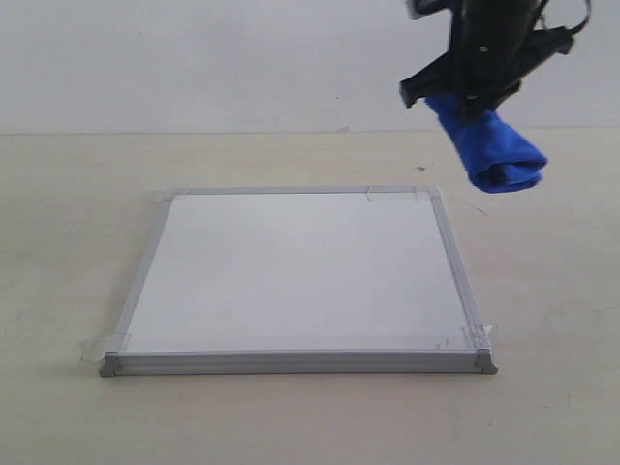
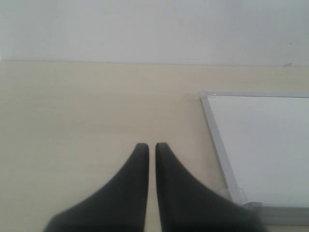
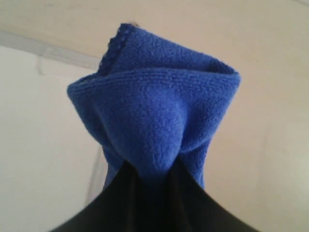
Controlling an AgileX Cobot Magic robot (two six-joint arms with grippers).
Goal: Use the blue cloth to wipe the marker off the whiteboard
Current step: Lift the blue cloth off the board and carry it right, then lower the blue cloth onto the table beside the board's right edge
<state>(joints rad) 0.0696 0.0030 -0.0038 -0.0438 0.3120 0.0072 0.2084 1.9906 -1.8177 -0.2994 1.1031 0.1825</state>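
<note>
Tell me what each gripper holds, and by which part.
Right gripper: the bright blue fuzzy microfibre cloth, pinched at one bunched end between its fingers. Left gripper: nothing, shut and empty.

The exterior view looks low across the whiteboard (image 1: pixel 300 276) from its near side; the left wrist view, over tabletop (image 2: pixel 87 106) to its left, faces far and shares its left edge; the right wrist view crowds the blue cloth (image 3: pixel 154 125)
</note>
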